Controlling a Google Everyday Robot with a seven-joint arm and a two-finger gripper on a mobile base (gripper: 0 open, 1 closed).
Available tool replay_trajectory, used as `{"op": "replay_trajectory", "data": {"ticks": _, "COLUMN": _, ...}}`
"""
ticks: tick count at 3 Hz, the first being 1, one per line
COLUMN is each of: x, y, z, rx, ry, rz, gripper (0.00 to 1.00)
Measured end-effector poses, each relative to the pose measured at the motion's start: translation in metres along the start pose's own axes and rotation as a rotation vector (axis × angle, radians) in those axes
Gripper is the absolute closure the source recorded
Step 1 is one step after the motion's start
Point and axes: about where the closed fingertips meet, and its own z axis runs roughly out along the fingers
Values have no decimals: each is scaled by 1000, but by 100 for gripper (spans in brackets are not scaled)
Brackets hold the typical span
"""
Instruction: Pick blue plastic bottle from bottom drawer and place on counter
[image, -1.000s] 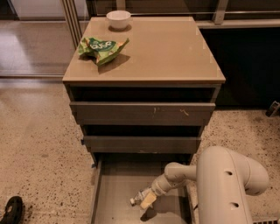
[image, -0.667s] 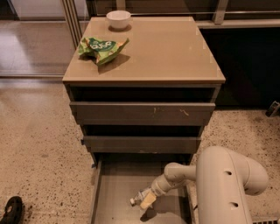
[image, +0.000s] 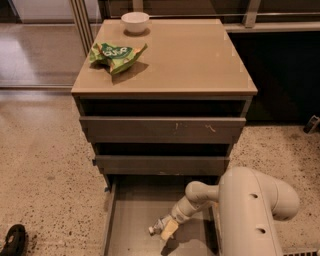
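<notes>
Lying on its side in the bottom drawer (image: 131, 220), the blue plastic bottle (image: 156, 228) sits toward the near middle of the grey-brown tray, with its white cap pointing left. Most of its body is hidden by the pincer (image: 167, 229), which sits right at the bottle, low over the drawer floor. Whether the pincer is clenched on the bottle or released around it, I cannot tell.

A slim cream forearm (image: 192, 197) slants up and to the right from the pincer to the robot's bulky cream arm housing (image: 250, 215), which fills the near right corner and covers the drawer's right side. The bottom drawer stands open and sticks out toward the near side, well beyond the rest of the cabinet.

Above it are two more drawers with long grey fronts, the middle one (image: 160, 164) and the top one (image: 160, 130), each out a little, with a dark gap over each front.

The bench (image: 195, 55) is the glossy tan top of the cabinet. On its far left part lies a crumpled green snack bag (image: 116, 53), and beyond that, at the far edge, stands a small white bowl (image: 135, 21), apart from the bag.

Speckled stone floor (image: 45, 165) surrounds the cabinet, and a dark object (image: 14, 240) shows at the near left corner.
</notes>
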Motion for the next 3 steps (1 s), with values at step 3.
{"op": "replay_trajectory", "data": {"ticks": 3, "x": -3, "y": 5, "z": 8, "rx": 96, "ry": -5, "rz": -37, "gripper": 0}}
